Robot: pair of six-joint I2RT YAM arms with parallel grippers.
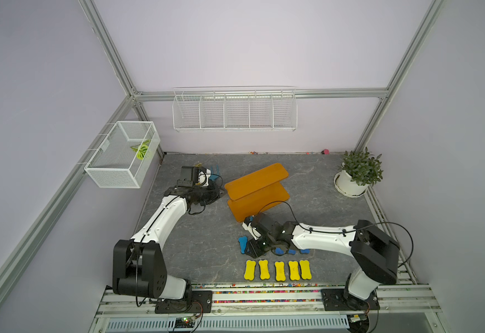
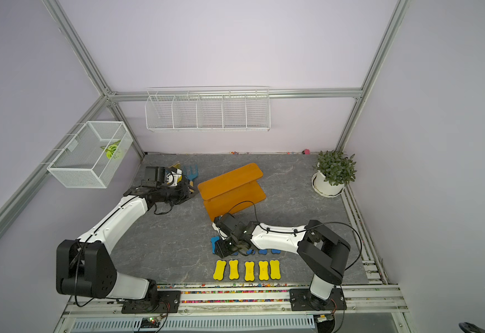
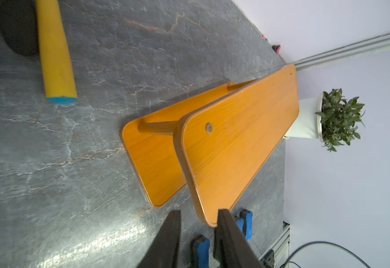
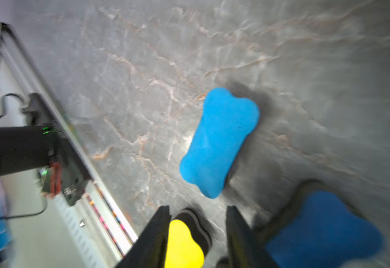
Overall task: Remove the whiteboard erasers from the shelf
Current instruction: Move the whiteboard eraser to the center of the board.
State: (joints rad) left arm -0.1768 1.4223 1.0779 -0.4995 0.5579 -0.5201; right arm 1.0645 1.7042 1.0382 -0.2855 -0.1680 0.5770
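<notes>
The orange two-tier shelf (image 1: pixel 257 180) (image 2: pixel 229 178) (image 3: pixel 240 143) stands mid-table, both boards bare. Several yellow whiteboard erasers (image 1: pixel 279 271) (image 2: pixel 248 270) lie in a row near the front edge. Blue erasers lie just behind them: one (image 1: pixel 243 243) (image 4: pixel 219 141) is in the open, the others (image 1: pixel 291 251) are partly under the right arm. My right gripper (image 1: pixel 254 250) (image 4: pixel 198 220) hangs open over the left end of the blue row, holding nothing; a yellow eraser (image 4: pixel 184 246) shows on the table beyond its jaws. My left gripper (image 1: pixel 219 192) (image 3: pixel 199 222) stands open at the shelf's left end, holding nothing.
A blue hand rake (image 1: pixel 214 173) with a yellow handle (image 3: pixel 55 51) lies by the left wrist. A potted plant (image 1: pixel 356 173) stands at the back right. A wire basket (image 1: pixel 120 155) hangs on the left wall and wire bins (image 1: pixel 234 111) on the back wall.
</notes>
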